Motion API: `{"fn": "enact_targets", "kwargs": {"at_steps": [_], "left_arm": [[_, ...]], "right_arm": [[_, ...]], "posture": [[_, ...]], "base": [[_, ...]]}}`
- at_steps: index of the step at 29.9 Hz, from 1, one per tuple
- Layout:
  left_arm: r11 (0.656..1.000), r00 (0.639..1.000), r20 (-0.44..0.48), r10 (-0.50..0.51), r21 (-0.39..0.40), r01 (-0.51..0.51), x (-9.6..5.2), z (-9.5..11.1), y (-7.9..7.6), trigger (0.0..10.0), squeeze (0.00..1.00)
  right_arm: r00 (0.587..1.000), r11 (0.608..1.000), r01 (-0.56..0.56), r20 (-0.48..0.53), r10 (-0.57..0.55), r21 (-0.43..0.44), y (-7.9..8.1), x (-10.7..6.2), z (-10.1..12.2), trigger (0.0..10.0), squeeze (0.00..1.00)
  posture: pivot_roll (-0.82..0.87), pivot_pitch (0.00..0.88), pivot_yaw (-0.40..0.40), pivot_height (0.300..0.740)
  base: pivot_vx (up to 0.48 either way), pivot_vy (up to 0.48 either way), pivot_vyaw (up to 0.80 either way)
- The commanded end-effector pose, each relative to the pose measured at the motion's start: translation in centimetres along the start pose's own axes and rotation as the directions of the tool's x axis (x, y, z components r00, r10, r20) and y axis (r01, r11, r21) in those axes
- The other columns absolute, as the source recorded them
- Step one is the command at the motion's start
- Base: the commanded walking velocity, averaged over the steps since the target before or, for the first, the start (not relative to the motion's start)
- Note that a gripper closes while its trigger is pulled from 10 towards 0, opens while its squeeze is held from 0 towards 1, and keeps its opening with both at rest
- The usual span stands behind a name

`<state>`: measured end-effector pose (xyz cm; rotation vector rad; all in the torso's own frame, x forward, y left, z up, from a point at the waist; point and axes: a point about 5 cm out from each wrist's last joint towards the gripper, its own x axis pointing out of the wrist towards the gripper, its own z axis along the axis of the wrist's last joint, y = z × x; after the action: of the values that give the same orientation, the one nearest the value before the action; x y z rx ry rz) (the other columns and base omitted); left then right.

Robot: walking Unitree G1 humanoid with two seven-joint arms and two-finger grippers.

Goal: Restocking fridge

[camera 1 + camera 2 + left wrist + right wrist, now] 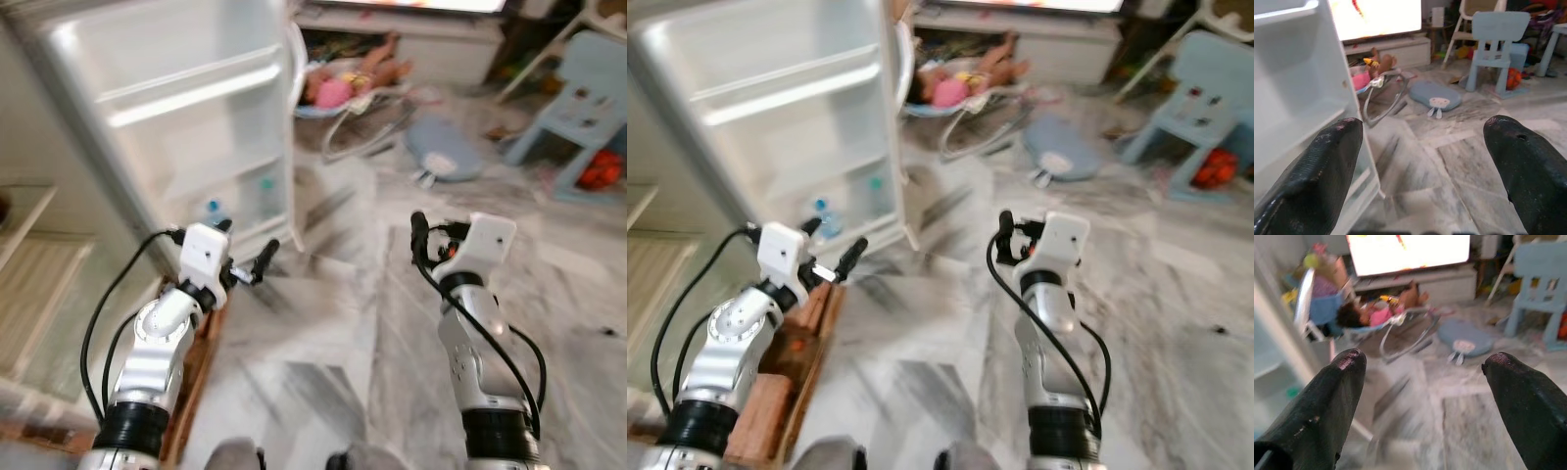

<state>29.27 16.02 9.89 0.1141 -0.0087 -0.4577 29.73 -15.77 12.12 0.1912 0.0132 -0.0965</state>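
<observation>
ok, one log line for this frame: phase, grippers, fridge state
phase: approach, nothing held | left gripper: open, near fridge door | right gripper: open, over marble floor | door open, bottles in its lowest shelf

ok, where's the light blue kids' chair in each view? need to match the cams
Left eye view: light blue chair, upper right, on the marble floor.
Right eye view: upper right corner.
Left wrist view: upper right of centre, seen beyond the gripper's fingers.
Right wrist view: far right edge, partly cut off.
Shared landmark: the blue-grey cushion lying on the floor.
</observation>
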Motion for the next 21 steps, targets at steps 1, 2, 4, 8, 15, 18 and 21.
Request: {"fn": "enact_targets", "kwargs": {"at_steps": [1,2,4,8,15,18,21], "left_arm": [[1.000,1.000,-0.013,0.009,0.001,-0.009,-0.33,-0.22,0.36,10.0,0.00],[1.000,1.000,-0.013,0.008,0.000,-0.008,-0.33,-0.22,0.35,10.0,0.00],[1.000,1.000,-0.011,0.005,-0.002,-0.005,-0.33,-0.20,0.33,10.0,0.00],[1.000,1.000,-0.005,-0.003,-0.003,0.003,-0.25,-0.14,0.31,10.0,0.00],[1.000,1.000,-0.005,-0.016,-0.005,0.016,-0.11,-0.12,0.29,10.0,0.00],[1.000,1.000,-0.003,-0.016,-0.005,0.015,-0.09,-0.08,0.32,10.0,0.00],[1.000,1.000,-0.001,-0.016,-0.002,0.016,-0.02,0.00,0.36,10.0,0.00]], "right_arm": [[1.000,1.000,-0.009,-0.016,0.009,0.006,0.38,-0.09,-0.40,10.0,0.00],[1.000,1.000,-0.009,-0.017,0.009,0.006,0.41,-0.15,-0.44,10.0,0.00],[1.000,1.000,-0.009,-0.017,0.009,0.008,0.44,-0.21,-0.45,10.0,0.00],[1.000,1.000,-0.008,-0.018,0.008,0.009,0.47,-0.21,-0.45,10.0,0.00],[1.000,1.000,-0.007,-0.011,0.007,0.010,0.49,0.04,-0.43,10.0,0.00],[1.000,1.000,-0.008,-0.010,0.008,0.011,0.56,0.06,-0.42,10.0,0.00],[1.000,1.000,-0.011,-0.007,0.011,0.011,0.64,0.11,-0.33,10.0,0.00]], "posture": [[0.08,0.085,-0.032,0.740],[0.08,0.085,-0.032,0.740],[0.08,0.087,-0.032,0.740],[0.08,0.088,-0.032,0.740],[0.08,0.088,-0.032,0.740],[0.08,0.088,-0.032,0.740],[0.07,0.092,-0.035,0.740]], "base": [[0.480,0.000,-0.80],[0.480,0.000,-0.80],[0.480,0.000,-0.80],[0.480,0.000,-0.80],[0.480,0.000,-0.80],[0.480,0.000,-0.80],[0.480,0.000,-0.80]]}}
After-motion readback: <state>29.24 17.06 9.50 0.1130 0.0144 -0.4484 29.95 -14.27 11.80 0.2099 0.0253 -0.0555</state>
